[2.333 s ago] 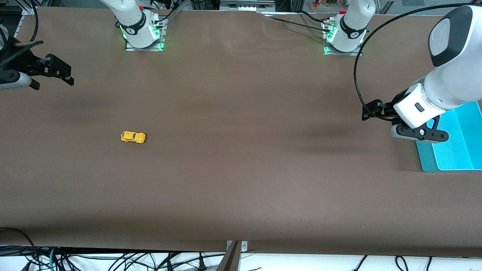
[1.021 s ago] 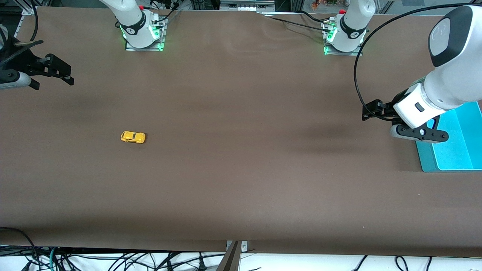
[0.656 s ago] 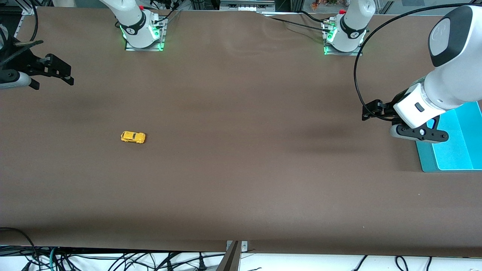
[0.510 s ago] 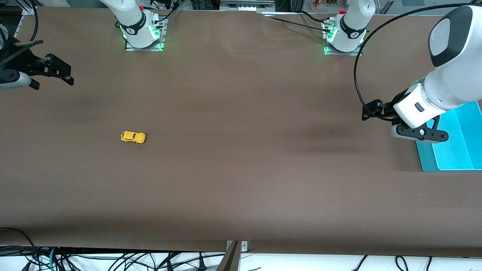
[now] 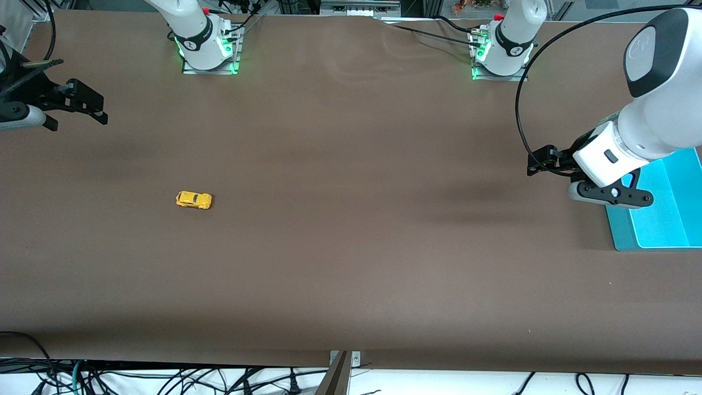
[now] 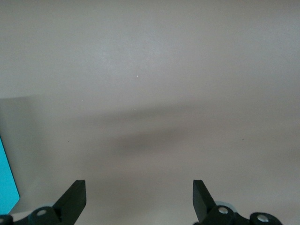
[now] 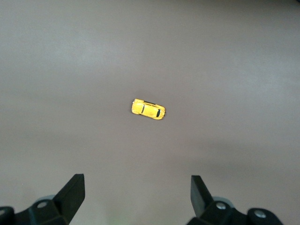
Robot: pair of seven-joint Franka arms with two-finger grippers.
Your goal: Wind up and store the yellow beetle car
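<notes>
The yellow beetle car sits on its wheels on the brown table, toward the right arm's end. In the right wrist view the car lies well ahead of my right gripper, whose fingers stand wide apart with nothing between them. That right gripper hovers over the table's edge at the right arm's end, apart from the car. My left gripper hangs open and empty over the table at the left arm's end, beside a teal tray; bare cloth lies under the left gripper.
The teal tray lies at the left arm's end of the table, and its corner shows in the left wrist view. Both arm bases stand along the table's edge farthest from the front camera. Cables hang below the nearest edge.
</notes>
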